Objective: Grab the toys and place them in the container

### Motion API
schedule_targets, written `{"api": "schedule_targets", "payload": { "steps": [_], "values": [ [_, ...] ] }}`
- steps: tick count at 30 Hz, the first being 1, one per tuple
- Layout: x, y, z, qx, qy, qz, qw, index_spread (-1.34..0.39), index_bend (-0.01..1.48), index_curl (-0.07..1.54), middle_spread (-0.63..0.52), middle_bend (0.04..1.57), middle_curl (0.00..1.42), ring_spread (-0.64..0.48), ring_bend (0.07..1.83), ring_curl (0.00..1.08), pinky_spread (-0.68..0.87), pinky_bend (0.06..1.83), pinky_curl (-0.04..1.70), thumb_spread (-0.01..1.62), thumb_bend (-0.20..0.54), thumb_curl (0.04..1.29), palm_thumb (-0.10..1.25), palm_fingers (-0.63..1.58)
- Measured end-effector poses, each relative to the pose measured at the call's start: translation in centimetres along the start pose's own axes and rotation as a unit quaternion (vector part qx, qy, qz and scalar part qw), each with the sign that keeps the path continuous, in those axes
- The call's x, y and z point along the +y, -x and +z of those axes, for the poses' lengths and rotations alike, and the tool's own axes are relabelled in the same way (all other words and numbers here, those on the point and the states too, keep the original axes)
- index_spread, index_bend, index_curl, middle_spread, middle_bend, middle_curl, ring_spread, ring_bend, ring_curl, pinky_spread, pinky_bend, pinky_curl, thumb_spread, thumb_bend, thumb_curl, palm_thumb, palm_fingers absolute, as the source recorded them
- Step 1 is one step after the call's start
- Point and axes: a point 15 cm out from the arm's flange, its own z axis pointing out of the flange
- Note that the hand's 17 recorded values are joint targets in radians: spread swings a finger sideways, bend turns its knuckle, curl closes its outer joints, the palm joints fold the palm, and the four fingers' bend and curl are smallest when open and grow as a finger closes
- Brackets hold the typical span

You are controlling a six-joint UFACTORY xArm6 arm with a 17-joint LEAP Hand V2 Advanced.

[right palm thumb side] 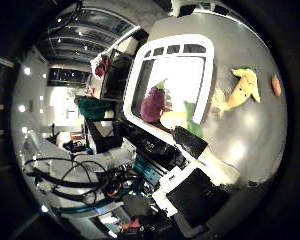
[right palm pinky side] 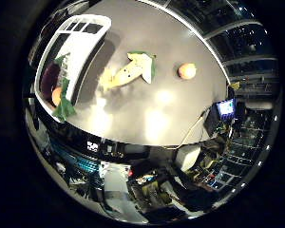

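A white container (right palm thumb side: 180, 62) stands at one end of the grey table (right palm pinky side: 152, 104). Inside it lie a purple eggplant toy (right palm thumb side: 153, 103), an orange-yellow toy (right palm pinky side: 57, 95) and a green leafy toy (right palm thumb side: 193, 128). A yellow corn toy with green leaves (right palm pinky side: 131, 69) lies on the table beside the container. A round peach-coloured toy (right palm pinky side: 187, 70) lies farther along the table, away from the corn.
The table edge (right palm pinky side: 133, 142) borders a cluttered room floor with equipment and a lit screen (right palm pinky side: 224, 108). Shelving and windows (right palm pinky side: 242, 43) stand beyond the far side of the table.
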Motion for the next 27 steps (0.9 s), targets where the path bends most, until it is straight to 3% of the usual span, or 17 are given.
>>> {"api": "schedule_targets", "payload": {
  "steps": [5,17,27],
  "values": [
    [1.0,-7.4,0.0,0.013,0.000,0.066,0.998,-0.42,0.16,0.31,0.00,0.22,0.32,0.13,0.25,0.24,0.42,0.32,0.32,1.01,-0.024,0.40,0.75,0.22],
    [-8.2,-21.8,-3.1,0.072,-0.041,0.076,0.994,-0.40,0.15,0.26,0.00,0.20,0.32,0.11,0.28,0.25,0.41,0.37,0.32,1.00,-0.026,0.40,0.75,0.18],
    [-12.4,-27.8,1.3,0.064,-0.010,0.092,0.994,-0.40,0.15,0.26,0.00,0.20,0.33,0.11,0.29,0.25,0.41,0.38,0.31,1.00,-0.025,0.39,0.74,0.17]
  ]
}}
